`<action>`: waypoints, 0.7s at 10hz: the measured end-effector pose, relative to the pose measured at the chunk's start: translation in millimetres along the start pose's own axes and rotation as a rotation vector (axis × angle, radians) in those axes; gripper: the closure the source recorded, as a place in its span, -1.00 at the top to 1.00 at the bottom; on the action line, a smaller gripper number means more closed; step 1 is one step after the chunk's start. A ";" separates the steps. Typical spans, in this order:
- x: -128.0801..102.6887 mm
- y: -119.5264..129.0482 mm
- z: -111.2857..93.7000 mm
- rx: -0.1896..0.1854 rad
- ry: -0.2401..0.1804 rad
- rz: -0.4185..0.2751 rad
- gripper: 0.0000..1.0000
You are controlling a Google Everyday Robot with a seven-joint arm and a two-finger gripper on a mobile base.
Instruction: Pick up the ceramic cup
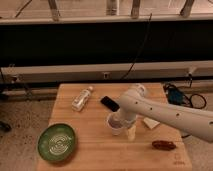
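Crockery lies nearest: a green bowl [56, 142] at the front left and, just past it near the middle of the table [90, 160], the ceramic cup [113, 125], upright on the wood. It looks light, rigid, smooth-glazed and breakable, so a firm pinch across the wall below the rim should suit. The gripper [122, 128] is over the cup, fingers spread. Behind, the arm [165, 114] enters from the right and bends down; a black phone [109, 103] lies beyond.
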 end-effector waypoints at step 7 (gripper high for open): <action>2.6 1.9 2.0 -0.007 -0.002 -0.007 0.60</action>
